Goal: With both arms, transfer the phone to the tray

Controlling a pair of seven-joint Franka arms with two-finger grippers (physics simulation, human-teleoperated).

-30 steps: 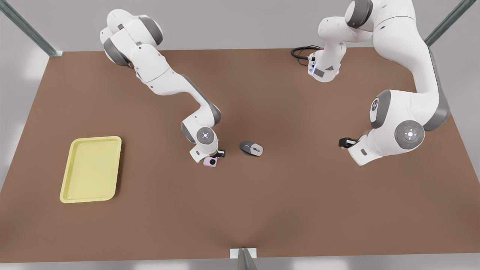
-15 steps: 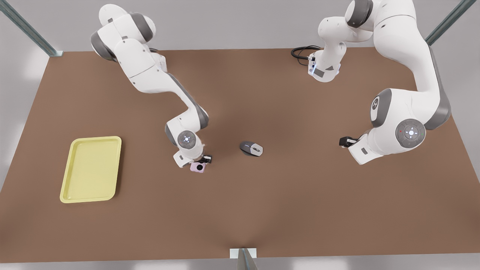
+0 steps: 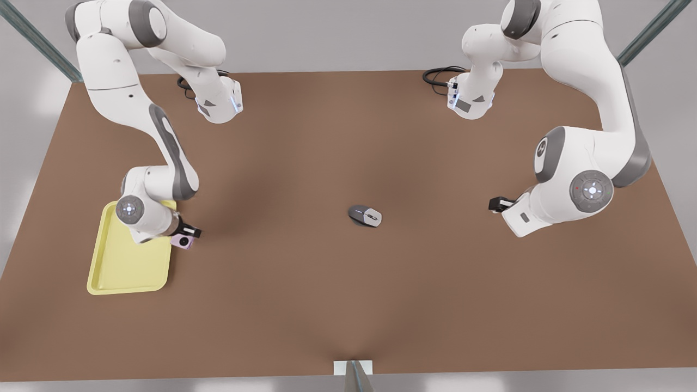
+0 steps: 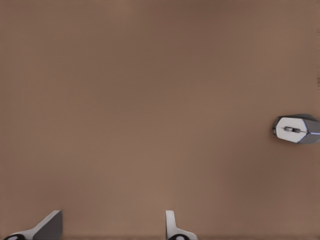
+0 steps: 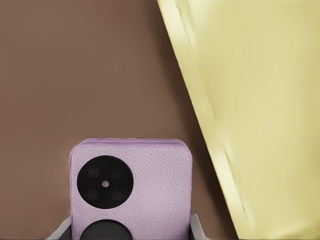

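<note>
Phone nears tray's edge in one-arm transfer

Phone (image 3: 183,240), pale pink with two black circles on its face, hangs clamped between the fingers of the right tool (image 3: 185,235), which sits on the front view's left. It is off the tabletop (image 3: 348,305) and just beside the near rim of the yellow tray (image 3: 130,277), not yet over the tray floor. In the right wrist view the phone (image 5: 131,187) sits between two grey fingertips (image 5: 196,227), with the tray's raised rim (image 5: 210,125) running close alongside.

On the front view's right the left tool (image 3: 498,204) waits above bare tabletop, its fingers (image 4: 172,225) apart and holding nothing; the grey mouse (image 3: 365,216) lies well apart from both arms.

The risk from here looks to be the rim: letting go this close could leave the phone propped on the edge or dropped outside. A low carry could also knock the tray sideways.
</note>
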